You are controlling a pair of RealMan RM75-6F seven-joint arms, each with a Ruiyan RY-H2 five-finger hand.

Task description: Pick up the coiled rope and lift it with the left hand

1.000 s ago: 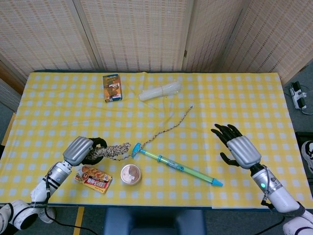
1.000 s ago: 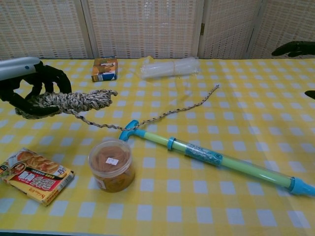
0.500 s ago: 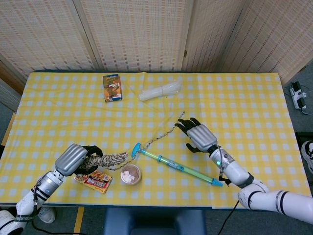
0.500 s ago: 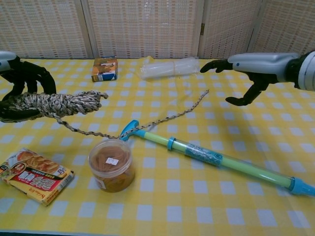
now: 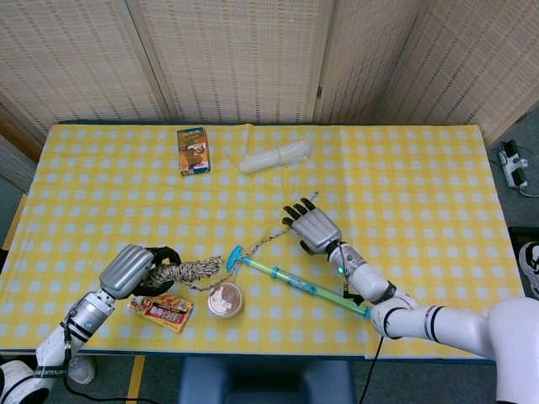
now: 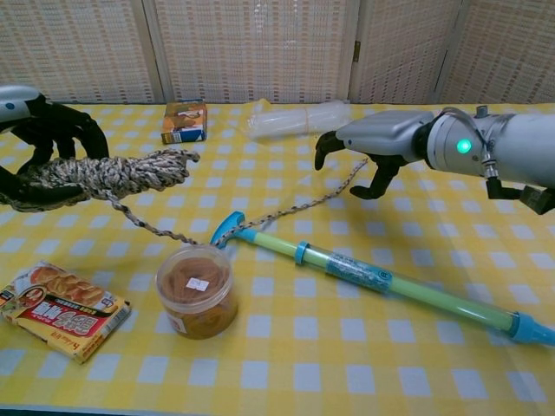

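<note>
- The left hand (image 6: 39, 139) gripped the coiled rope (image 6: 113, 173), fingers wrapped round the thick bundle at about 9 o'clock of the chest view.
- In that view the bundle appeared raised clear of the yellow checked bench (image 5: 421, 168); the head view placed it near 8 o'clock, just above a flat snack packet (image 5: 160, 309).
- A thin loose tail (image 5: 282, 231) of the rope trailed away from the bundle toward the centre of the bench, and most of it seemed to lie on the cloth.
- The right hand (image 5: 313, 227) hovered over the far end of that tail near the centre, fingers spread and slightly curled, holding nothing as far as could be seen.
- Judging progress: the grasp looked done and the lift begun; what seemed left was for the right hand to grasp the tail's free end.
- A green and blue water squirter (image 6: 381, 282) lay across the tail's path, from the centre toward 4 o'clock, so the tail might drag against it.
- A round lidded tub (image 6: 195, 290) stood near 7 o'clock, with a small white sticker too small to read.
- The snack packet carried bold red and yellow printing, seemingly Chinese characters, not legible.
- A small box (image 5: 193, 151) near 11 o'clock showed a printed picture; its wording was unreadable.
- A clear plastic roll (image 5: 276, 156) lay at 12 o'clock, with no visible label.
</note>
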